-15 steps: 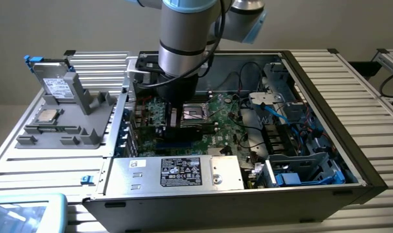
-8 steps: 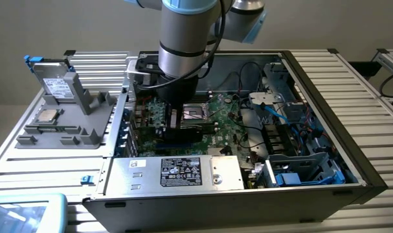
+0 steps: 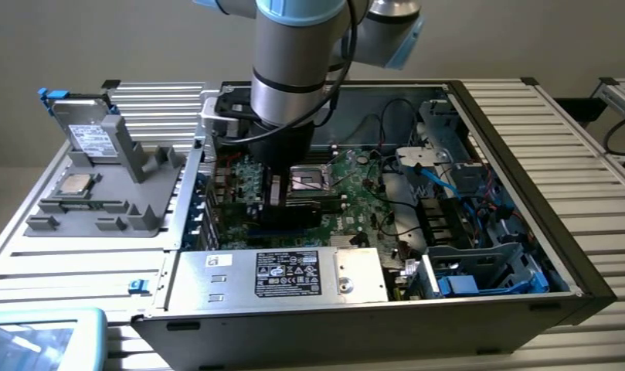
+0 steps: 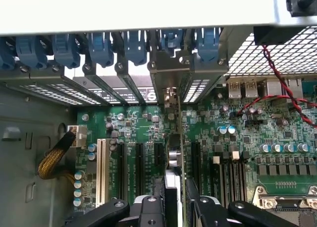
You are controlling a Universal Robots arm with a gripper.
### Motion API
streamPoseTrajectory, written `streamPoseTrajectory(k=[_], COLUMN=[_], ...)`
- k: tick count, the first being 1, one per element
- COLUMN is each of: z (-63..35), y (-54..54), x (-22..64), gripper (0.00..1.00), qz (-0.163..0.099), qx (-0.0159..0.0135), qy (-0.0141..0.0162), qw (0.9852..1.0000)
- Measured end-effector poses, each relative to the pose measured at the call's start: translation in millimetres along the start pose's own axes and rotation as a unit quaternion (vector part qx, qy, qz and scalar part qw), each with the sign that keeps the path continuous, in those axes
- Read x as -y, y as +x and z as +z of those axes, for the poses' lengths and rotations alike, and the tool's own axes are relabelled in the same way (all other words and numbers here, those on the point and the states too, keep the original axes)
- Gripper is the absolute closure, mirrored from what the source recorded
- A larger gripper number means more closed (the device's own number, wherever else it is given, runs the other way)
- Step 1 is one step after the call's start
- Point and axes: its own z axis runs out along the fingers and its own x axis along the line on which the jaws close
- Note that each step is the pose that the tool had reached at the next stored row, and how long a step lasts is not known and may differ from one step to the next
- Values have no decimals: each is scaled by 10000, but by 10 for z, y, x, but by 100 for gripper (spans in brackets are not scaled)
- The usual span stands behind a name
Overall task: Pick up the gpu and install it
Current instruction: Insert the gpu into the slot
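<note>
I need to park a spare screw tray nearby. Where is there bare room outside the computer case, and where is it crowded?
Bare slatted table runs along the case on the exterior view's right. Another bare strip lies between the grey parts holder and the power supply. Inside the case, crowded: the arm stands over the motherboard, cables beside it.

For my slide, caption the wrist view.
Tool holds the gpu edge-on above the motherboard expansion slots.
</note>
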Motion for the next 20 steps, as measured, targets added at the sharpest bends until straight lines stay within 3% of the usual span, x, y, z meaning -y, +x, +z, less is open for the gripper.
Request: streamPoseTrajectory(k=[13, 20], z=[13, -1], y=[-17, -20], x=[-9, 76], gripper=[73, 73], qz=[-39, -39], qx=[-6, -7], qy=[-7, -8], qw=[10000, 10000])
